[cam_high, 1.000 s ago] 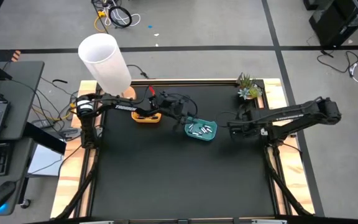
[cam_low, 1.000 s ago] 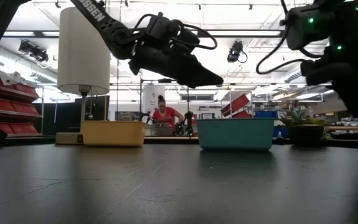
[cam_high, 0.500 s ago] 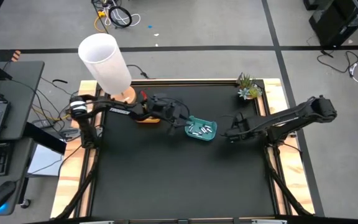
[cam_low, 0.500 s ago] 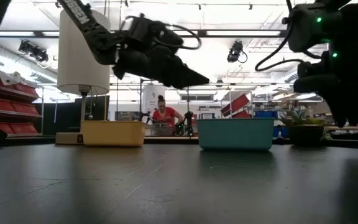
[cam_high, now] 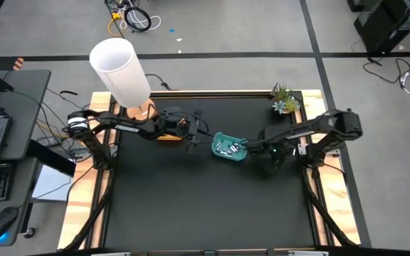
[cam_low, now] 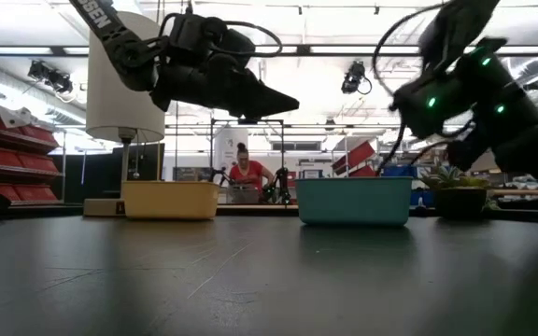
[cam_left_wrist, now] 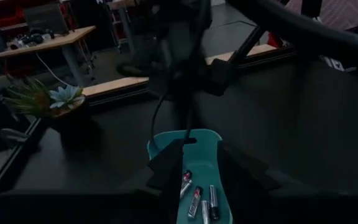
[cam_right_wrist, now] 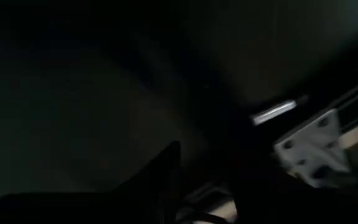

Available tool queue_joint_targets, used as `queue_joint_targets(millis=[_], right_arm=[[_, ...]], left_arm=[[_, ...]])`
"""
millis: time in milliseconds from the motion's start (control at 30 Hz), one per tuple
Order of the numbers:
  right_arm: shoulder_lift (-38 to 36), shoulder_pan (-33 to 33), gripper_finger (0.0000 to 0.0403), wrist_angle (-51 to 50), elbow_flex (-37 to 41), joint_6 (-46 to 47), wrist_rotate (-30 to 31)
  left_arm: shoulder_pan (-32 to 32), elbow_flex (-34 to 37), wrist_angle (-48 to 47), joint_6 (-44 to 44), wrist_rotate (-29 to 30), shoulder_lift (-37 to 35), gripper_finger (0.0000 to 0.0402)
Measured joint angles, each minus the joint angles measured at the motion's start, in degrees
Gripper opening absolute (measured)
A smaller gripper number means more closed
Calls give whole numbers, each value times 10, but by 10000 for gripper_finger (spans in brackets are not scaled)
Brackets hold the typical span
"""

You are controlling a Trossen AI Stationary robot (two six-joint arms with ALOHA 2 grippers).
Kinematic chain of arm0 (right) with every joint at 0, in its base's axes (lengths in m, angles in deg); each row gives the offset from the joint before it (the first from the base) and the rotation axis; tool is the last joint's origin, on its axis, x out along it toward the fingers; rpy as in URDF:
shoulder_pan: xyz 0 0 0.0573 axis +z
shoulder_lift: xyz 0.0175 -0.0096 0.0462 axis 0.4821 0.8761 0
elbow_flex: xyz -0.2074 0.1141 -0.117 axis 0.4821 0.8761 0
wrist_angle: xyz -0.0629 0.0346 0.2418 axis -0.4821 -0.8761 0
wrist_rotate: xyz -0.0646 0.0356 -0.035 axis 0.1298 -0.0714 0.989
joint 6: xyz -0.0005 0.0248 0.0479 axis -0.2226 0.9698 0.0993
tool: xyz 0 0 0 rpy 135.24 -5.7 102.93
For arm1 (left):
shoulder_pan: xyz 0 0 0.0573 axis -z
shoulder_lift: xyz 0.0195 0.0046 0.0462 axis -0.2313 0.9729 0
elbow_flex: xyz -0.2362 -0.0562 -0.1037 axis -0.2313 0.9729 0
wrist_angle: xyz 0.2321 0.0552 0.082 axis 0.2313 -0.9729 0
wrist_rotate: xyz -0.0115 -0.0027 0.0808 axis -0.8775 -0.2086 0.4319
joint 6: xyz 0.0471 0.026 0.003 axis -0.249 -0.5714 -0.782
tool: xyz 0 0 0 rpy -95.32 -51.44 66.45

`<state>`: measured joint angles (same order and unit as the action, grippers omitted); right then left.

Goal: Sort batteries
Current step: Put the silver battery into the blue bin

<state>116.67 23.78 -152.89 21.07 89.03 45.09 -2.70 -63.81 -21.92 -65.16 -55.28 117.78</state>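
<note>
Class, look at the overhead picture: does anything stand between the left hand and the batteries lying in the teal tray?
Nothing visible does. The left hand hangs just left of the small teal plastic tray, with only bare black tabletop between it and the thin silver-and-dark batteries.

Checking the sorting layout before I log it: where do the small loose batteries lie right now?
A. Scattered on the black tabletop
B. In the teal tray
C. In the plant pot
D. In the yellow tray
B: the small cylindrical batteries lie inside the teal plastic tray, as the high and left wrist views both show.
</note>
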Motion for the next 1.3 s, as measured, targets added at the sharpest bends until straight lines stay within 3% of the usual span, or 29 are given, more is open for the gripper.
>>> queue_joint_targets(millis=[167,367,533,633,833,1067,1300], right_arm=[[68,-45,137,-24,-4,-110,16],[105,-109,205,-35,-3,-167,43],[82,-113,238,-15,-34,-181,69],[65,-107,239,-30,-58,-165,84],[-36,-103,231,-25,-82,-117,103],[-81,-116,231,-64,-8,-164,79],[-56,-117,273,-12,40,-194,72]], left_arm=[[0,0,-2,2,0,0,117],[0,0,-32,-6,0,0,117],[0,0,-60,-30,21,0,117],[0,0,-59,-33,33,0,117],[-1,0,-59,-34,33,0,117],[-1,0,-59,-34,32,0,117],[0,0,-82,-33,32,0,117]])
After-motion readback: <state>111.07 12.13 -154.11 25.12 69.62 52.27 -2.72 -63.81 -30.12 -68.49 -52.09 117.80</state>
